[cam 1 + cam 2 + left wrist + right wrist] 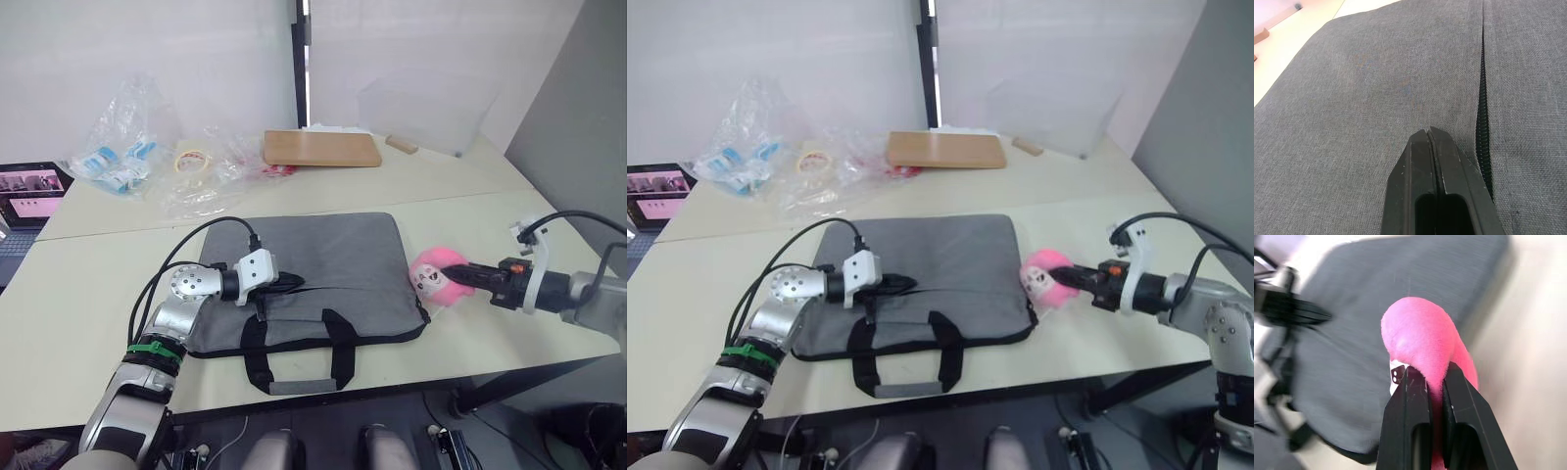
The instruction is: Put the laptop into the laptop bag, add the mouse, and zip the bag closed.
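- Left end effector [1429, 134], fingers pressed together, rests on the bag [333, 264] beside its zipper [1482, 142]
- Right end effector [1430, 377] pinches a pink plush [434, 276] at the bag's right edge
- Step looks like zipping; next needs a grip on the zipper pull

head pair looks down over table [88, 294]; wrist views close, both catching laptop bag [1376, 88].

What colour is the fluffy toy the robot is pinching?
Pink. The plush toy shows best in the right wrist view, pinched by the right gripper.
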